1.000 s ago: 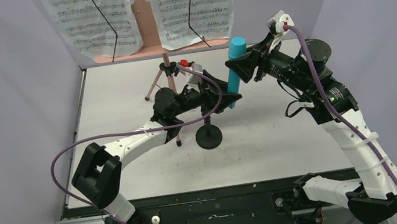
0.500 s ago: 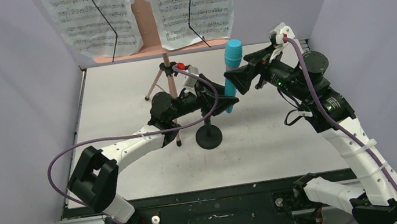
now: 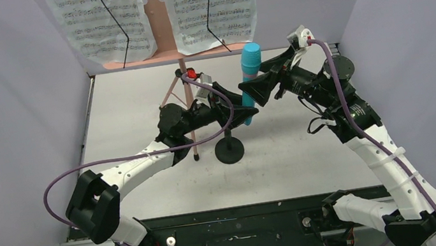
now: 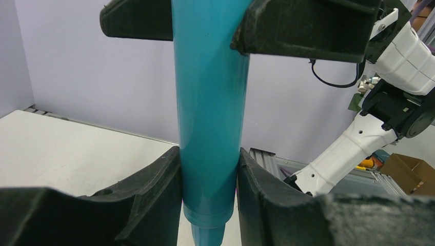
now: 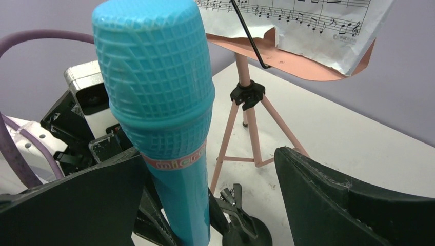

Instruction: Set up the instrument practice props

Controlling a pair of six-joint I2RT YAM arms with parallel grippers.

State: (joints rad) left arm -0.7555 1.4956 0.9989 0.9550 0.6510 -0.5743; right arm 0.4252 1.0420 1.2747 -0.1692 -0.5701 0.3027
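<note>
The left gripper (image 3: 245,116) was closed partway on the lower handle of the teal microphone (image 3: 251,59), its two black fingers pressed against either side of the smooth shaft (image 4: 210,102) in the left wrist view. The right gripper (image 3: 260,85) stood wide open around the upper handle. In its wrist view the microphone (image 5: 154,77) sat against the finger at lower left of the frame, and the other finger (image 5: 328,195) was well apart from it.

A pink band (image 5: 174,163) below the mesh head bore writing that began "micro"; the rest curved out of sight.

The microphone was held off the white table (image 3: 309,149) near the centre of the overhead frame, its head tilted toward the upper right. Just below it stood the black mic stand (image 3: 230,151) on its round base.

At top centre, the pink music stand (image 3: 168,94) carried two pages of printed notation, the left page (image 3: 100,24) and the right page (image 3: 212,8). A black wire arm crossed each. No title was legible.
</note>
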